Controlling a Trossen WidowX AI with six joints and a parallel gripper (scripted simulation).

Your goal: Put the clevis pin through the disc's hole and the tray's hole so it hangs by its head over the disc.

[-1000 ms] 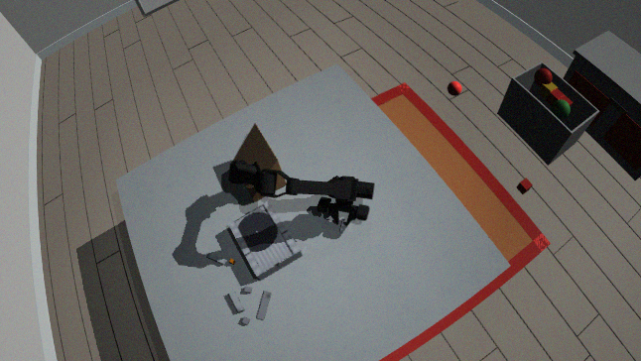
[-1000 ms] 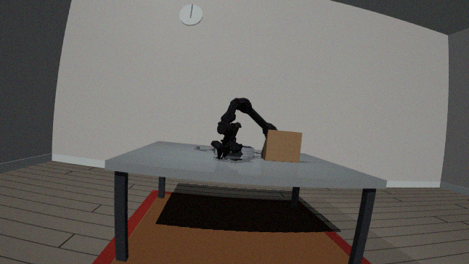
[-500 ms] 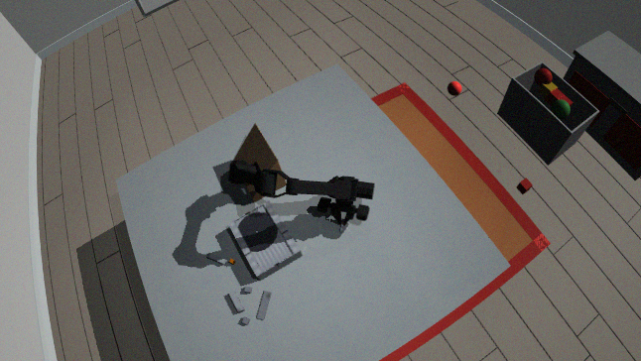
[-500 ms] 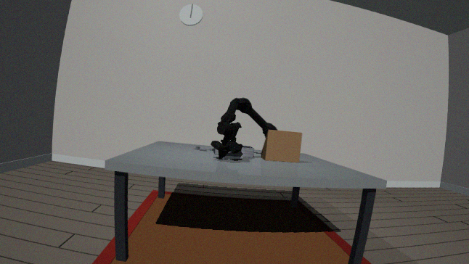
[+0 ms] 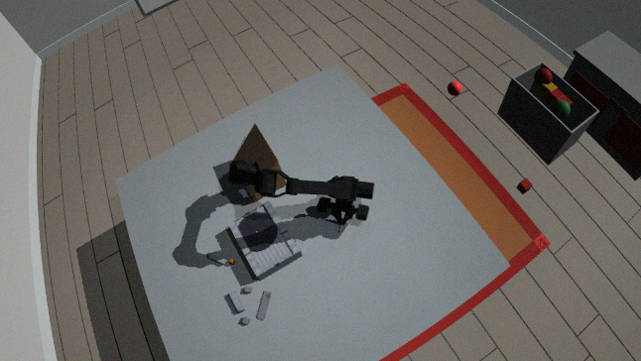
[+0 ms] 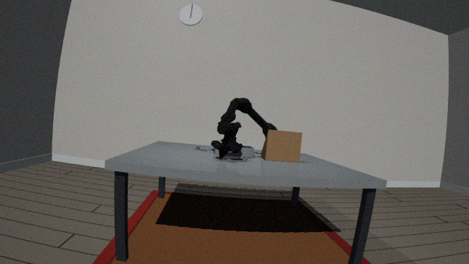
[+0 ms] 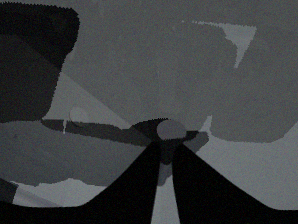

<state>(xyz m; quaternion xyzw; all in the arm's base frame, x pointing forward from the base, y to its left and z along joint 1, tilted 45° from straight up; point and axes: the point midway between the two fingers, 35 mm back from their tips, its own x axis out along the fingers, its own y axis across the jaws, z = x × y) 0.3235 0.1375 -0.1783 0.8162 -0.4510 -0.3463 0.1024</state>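
Observation:
The aluminium disc [image 5: 250, 239] looks dark and lies flat in the back part of the steel tray [image 5: 273, 259]. A small light dot, its hole, shows near its middle. My gripper [image 5: 342, 225] [image 7: 165, 149] is off the tray's right side in the top view, low over the table. It is shut on the clevis pin [image 7: 171, 129], whose round head shows just beyond the fingertips in the wrist view. The pin's shank is mostly hidden in shadow between the fingers. Whether the pin touches the table cannot be told. In the exterior view the tray is mostly hidden behind the arm.
A brown wedge-shaped block [image 5: 255, 149] [image 6: 283, 146] stands behind the tray, beside the arm's base. A small orange cube [image 5: 231, 261] lies by the tray's left side. Several small grey blocks, one of them long [image 5: 264, 304], lie in front of the tray.

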